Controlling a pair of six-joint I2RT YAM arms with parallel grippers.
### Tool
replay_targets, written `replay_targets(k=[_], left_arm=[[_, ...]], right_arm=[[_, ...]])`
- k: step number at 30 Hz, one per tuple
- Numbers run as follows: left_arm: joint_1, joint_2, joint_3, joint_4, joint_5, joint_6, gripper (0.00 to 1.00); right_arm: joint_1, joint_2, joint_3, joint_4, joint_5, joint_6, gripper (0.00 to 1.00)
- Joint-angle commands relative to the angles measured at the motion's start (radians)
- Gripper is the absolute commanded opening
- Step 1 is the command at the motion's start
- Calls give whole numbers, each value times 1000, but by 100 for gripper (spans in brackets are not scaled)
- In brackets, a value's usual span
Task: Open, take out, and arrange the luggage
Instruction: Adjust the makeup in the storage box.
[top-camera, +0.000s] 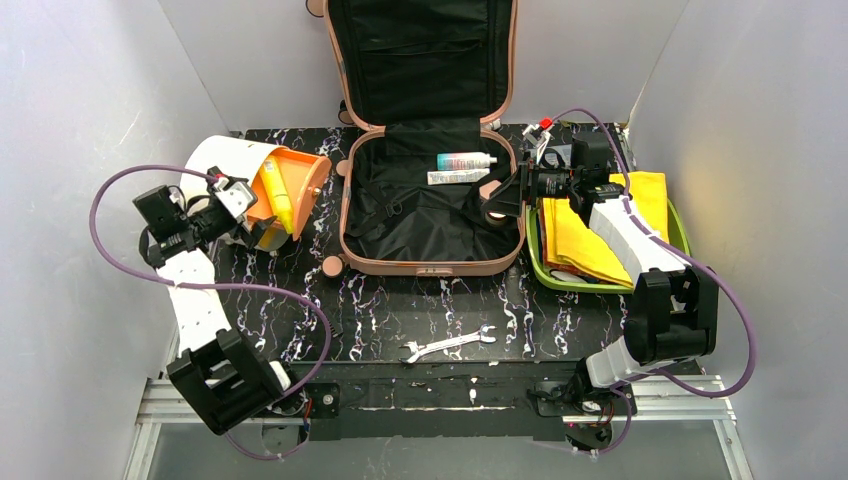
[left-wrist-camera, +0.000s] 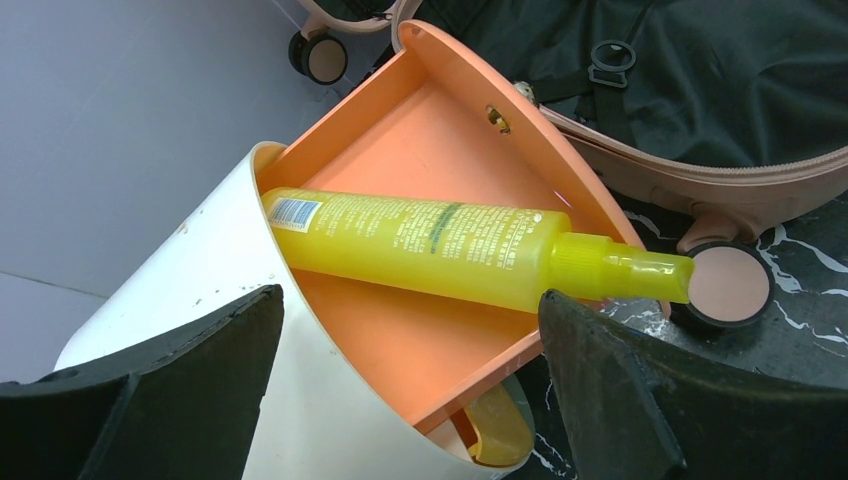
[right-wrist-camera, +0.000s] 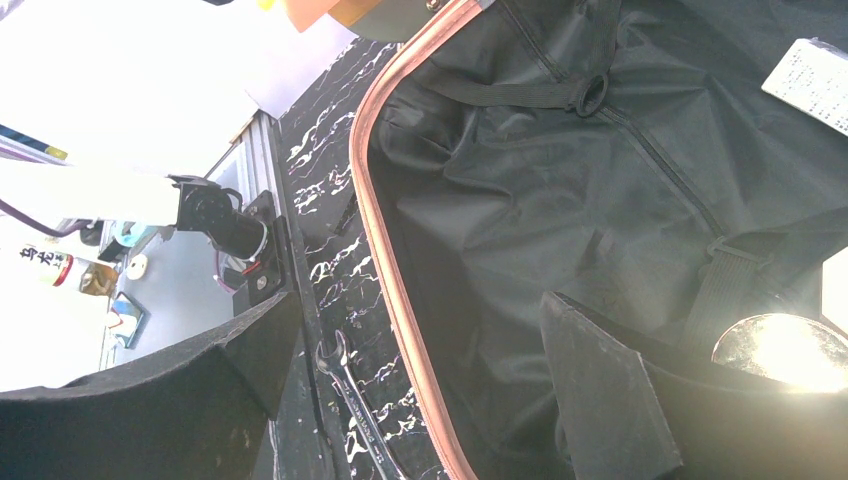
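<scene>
The salmon-pink luggage (top-camera: 432, 262) lies open in the middle of the table, its lid propped against the back wall. On its black lining lie a teal-and-pink spray bottle (top-camera: 465, 160) and a white packet (top-camera: 458, 176). My right gripper (top-camera: 497, 203) is open and empty over the luggage's right rim. The right wrist view shows the lining (right-wrist-camera: 600, 200) and the pink rim (right-wrist-camera: 395, 290) between its fingers. My left gripper (top-camera: 250, 212) is open at the mouth of the tipped cream-and-orange drum box (top-camera: 225, 160), close to a yellow bottle (left-wrist-camera: 450, 245) that lies inside it.
A lime-green tray (top-camera: 680, 235) holding yellow cloth (top-camera: 590, 235) stands right of the luggage. A silver wrench (top-camera: 447, 343) lies near the front edge and also shows in the right wrist view (right-wrist-camera: 350, 405). White walls enclose the left, back and right sides.
</scene>
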Motion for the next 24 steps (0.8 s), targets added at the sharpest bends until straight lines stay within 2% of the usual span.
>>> replay_targets(k=[1, 10, 14, 24], left_arm=[[-15, 13, -27, 126, 3, -82, 98], [-53, 28, -61, 265, -72, -156, 98], [-62, 24, -91, 378, -114, -218, 98], [-88, 26, -86, 391, -153, -232, 98]], right_arm=[[5, -42, -11, 30, -2, 4, 98], [5, -43, -15, 30, 1, 4, 98], [4, -40, -14, 31, 1, 4, 98], [5, -41, -16, 32, -1, 4, 98]])
